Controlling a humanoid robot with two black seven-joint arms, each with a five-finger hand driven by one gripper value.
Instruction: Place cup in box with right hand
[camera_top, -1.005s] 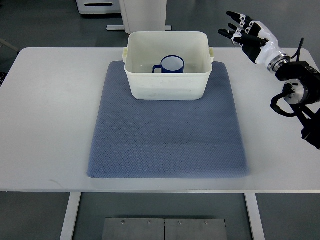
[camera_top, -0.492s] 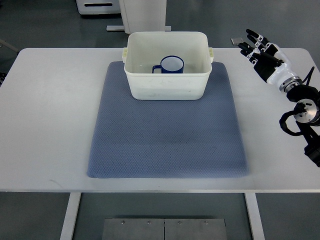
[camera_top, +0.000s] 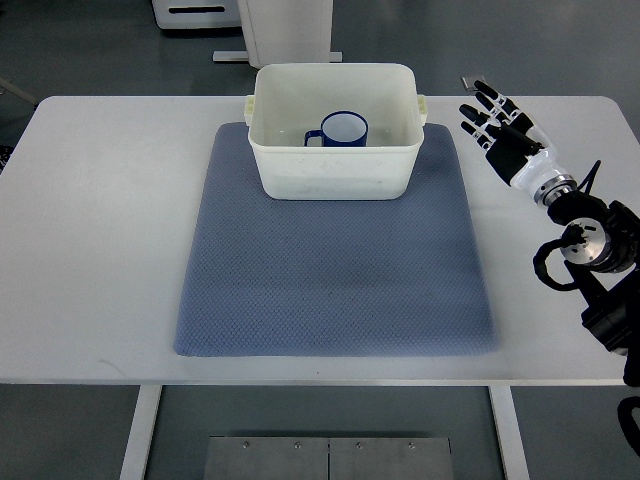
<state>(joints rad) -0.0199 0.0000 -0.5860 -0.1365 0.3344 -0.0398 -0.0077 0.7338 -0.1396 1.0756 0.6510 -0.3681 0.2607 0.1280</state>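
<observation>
Across most of the picture spreads a white table, and on its middle lies a blue-grey mat whose far edge runs under a cream plastic box. That box sits at the back of the mat, open at the top, with small handles on its left and right rims. To the right of the mat, over the bare tabletop, the robot's right arm comes in from the right edge, dark joints and looped cables showing near the wrist. At its end the right hand points toward the far left, well apart from the box and holding nothing; its fingers are stretched out and slightly fanned, with gaps between them, and they touch neither box nor mat. Inside the box stands the blue cup, upright on the floor near the front wall, white inside, its handle turned to the left.
</observation>
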